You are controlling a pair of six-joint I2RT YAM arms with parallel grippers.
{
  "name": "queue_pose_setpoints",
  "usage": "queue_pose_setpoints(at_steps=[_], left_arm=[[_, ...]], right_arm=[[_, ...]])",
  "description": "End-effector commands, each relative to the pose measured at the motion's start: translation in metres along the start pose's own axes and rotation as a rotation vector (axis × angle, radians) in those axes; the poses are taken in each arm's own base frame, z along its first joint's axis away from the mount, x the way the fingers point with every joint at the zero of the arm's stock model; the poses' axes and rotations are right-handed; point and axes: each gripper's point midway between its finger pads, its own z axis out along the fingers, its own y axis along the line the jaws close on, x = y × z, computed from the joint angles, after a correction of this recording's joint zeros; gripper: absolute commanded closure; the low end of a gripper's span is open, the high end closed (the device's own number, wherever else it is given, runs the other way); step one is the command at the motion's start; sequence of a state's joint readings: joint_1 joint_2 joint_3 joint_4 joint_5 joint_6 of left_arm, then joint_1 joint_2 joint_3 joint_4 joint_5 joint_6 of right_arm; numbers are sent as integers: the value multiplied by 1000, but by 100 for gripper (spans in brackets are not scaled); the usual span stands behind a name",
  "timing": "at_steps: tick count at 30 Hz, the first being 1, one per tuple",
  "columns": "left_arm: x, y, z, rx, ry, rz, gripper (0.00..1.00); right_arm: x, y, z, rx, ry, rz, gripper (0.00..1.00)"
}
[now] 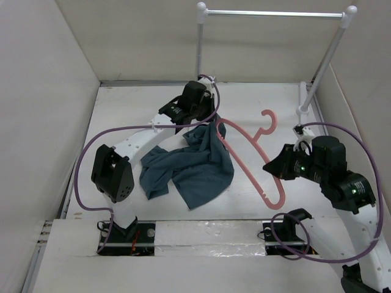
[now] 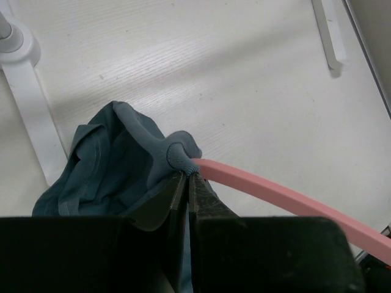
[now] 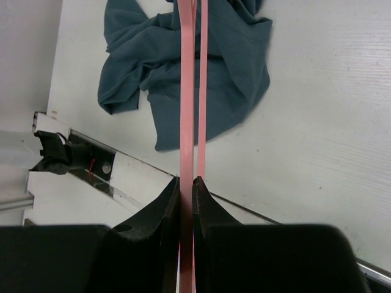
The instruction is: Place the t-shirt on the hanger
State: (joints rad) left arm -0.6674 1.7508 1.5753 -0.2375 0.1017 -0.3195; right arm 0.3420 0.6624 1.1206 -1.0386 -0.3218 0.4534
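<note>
Pinching t-shirt (image 2: 122, 165) fabric at hanger (image 2: 287, 198) tip: left hand (image 2: 187, 174); right hand (image 3: 186, 180) clamped on hanger bar.

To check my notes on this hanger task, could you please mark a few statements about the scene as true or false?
1. The right pincer is shut on the hanger. True.
2. The hanger hangs from the rack's rail. False: its hook is off the rail, and the right pincer holds it low over the table.
3. The left pincer is open and clear of the t-shirt. False: it is shut on a fold of the t-shirt at the hanger's end.
4. Most of the t-shirt lies crumpled on the table. True.
</note>
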Motion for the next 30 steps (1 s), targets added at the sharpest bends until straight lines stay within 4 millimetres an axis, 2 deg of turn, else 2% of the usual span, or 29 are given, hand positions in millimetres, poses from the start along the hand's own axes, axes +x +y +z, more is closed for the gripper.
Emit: queue_pose_setpoints(at_steps=[1,6,9,11,14,16,17,19,25,27,29,30], left_arm=[[-27,-22,-27,74,-71,6,100],[-41,-28,-33,84,-101,-4,100],[-44,-41,-38,120,-95,-3,100],[-46,-53,-48,137,-105,8,100],[-48,-68,-71,158,-132,18,100],[-52,-64,-82,129,-150,4,100],[-57,-61,-92,107,-161,7,100],[-64,-53,-100,58,-185,15,100],[-84,-43,-108,-17,-210,45,100],[-89,-53,-111,30,-216,50,100],[-87,-75,-115,132,-205,61,100],[-87,-81,-118,165,-203,64,100]], right_arm=[[-13,22,12,-128,-17,-75,100],[-9,27,13,-139,2,-85,100],[-8,29,17,-147,7,-84,100],[-13,25,24,-119,-19,-80,100],[-38,24,36,-72,-99,-89,100],[-55,19,37,-21,-155,-98,100],[-64,25,35,-20,-172,-108,100],[-75,25,29,0,-207,-129,100],[-87,39,4,-13,-227,-176,100],[-93,46,3,-50,-261,-175,100],[-80,44,22,-87,-221,-171,100],[-86,55,31,-143,-250,-174,100]])
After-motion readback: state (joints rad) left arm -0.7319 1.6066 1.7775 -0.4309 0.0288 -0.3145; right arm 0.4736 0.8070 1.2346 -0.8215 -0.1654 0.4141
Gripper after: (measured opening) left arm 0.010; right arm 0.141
